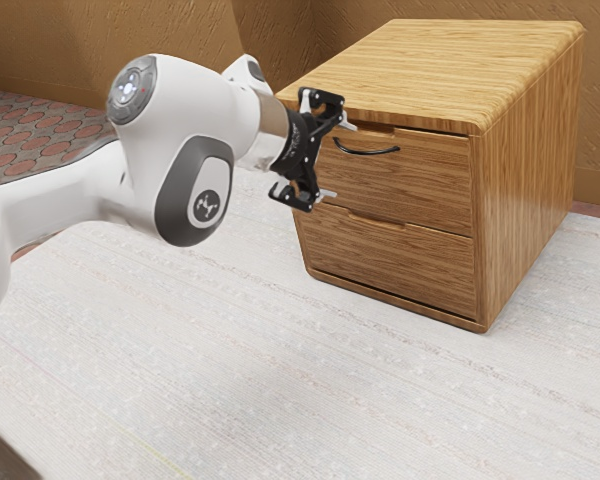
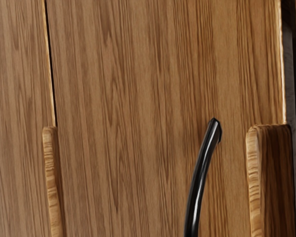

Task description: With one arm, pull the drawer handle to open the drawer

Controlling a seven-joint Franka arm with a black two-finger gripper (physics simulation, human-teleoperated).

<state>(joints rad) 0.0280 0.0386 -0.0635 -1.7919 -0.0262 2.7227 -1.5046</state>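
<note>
I am holding the tool [image 1: 336, 160] open in front of the cabinet [image 1: 450, 70], in the upper middle of the exterior view. Its two fingers are spreading one above the other and gripping nothing. The drawer [image 1: 410, 180], the upper of two, is looking shut, its front sitting flush with the one below. Its black handle [image 1: 365, 151] is curving across the front just right of the tool, with the near end level with the gap between the fingers. In the wrist view the handle [image 2: 200, 182] is rising from the lower edge against the wood grain.

I am judging the grasp as not yet made. The main risk is that I am lining up on the handle's very end rather than its middle: closing here could pinch the curved tip and slide off. Pulling from that end could also be twisting the drawer so it binds. Pushing in further could be jamming the fingertips against the wood.
</note>
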